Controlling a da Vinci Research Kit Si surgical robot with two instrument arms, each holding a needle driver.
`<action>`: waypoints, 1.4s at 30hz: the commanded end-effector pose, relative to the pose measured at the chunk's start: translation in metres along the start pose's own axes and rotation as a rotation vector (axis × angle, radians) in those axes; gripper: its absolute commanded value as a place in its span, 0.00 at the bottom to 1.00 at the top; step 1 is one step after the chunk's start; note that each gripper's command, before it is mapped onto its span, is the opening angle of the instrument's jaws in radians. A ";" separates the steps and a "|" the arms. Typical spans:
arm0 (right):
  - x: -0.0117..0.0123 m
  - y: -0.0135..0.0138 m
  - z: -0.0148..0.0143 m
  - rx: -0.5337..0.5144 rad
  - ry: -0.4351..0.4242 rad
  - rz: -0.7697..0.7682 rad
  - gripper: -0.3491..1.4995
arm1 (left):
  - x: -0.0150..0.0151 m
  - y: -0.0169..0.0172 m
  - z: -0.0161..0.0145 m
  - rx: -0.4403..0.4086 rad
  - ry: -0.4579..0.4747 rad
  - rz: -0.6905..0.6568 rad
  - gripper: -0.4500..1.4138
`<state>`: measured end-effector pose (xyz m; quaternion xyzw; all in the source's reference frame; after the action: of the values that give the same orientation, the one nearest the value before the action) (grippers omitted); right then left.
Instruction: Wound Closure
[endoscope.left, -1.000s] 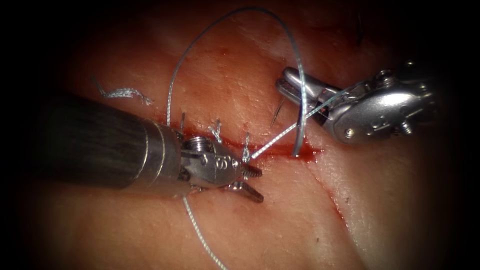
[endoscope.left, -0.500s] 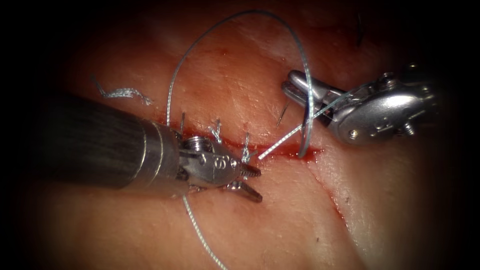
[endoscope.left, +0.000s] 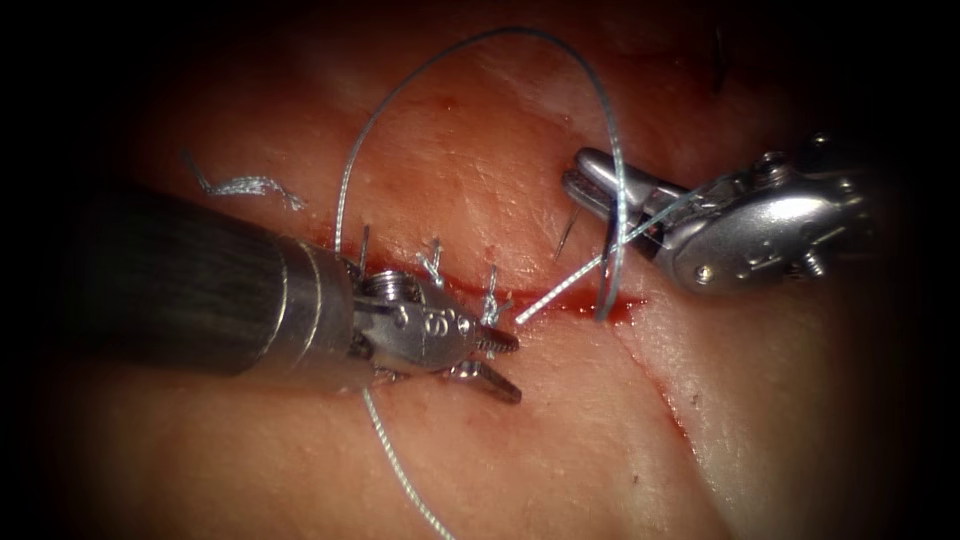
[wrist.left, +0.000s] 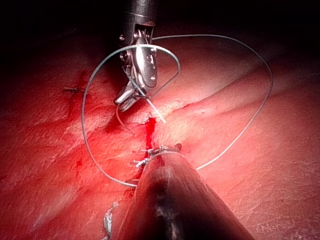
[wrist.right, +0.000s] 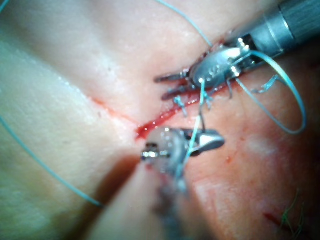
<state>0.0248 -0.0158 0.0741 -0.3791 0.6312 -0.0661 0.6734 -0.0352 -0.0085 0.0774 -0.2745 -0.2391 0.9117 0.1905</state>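
Note:
My right tool stands above the right end of the cut, jaws shut on the thin curved needle near one end. The needle hangs from those jaws toward the tissue; whether its point touches I cannot tell. A pale thread runs from this tool to a free end short of the last stitch, and a wide thread loop arches over the tissue. Lying along the cut, my left tool has its jaws open, holding nothing. The right wrist view shows the left tool and the right tool.
Three tied stitches stand along the cut's left part. A frayed cut end of thread lies on the tissue at upper left. Red fluid pools at the cut's right end. Another thread strand trails below the left tool.
The right tool has drifted slightly to the right with the needle, and the thread loop has shifted right and widened with it. The left tool has barely moved.

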 end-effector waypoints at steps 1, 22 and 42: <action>-0.0003 -0.0006 0.0007 -0.001 0.005 0.000 0.00 | 0.0001 -0.0001 0.0008 -0.001 0.001 0.002 0.29; -0.0004 -0.0045 0.0008 0.018 0.002 0.014 0.00 | 0.0000 -0.0004 0.0003 -0.006 0.000 -0.001 0.29; 0.0004 -0.0072 0.0001 0.027 0.001 0.147 0.00 | 0.0001 -0.0006 0.0002 -0.009 0.000 0.000 0.29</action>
<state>0.0270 -0.0210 0.0775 -0.3229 0.6553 -0.0237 0.6825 -0.0347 -0.0079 0.0772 -0.2749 -0.2433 0.9106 0.1896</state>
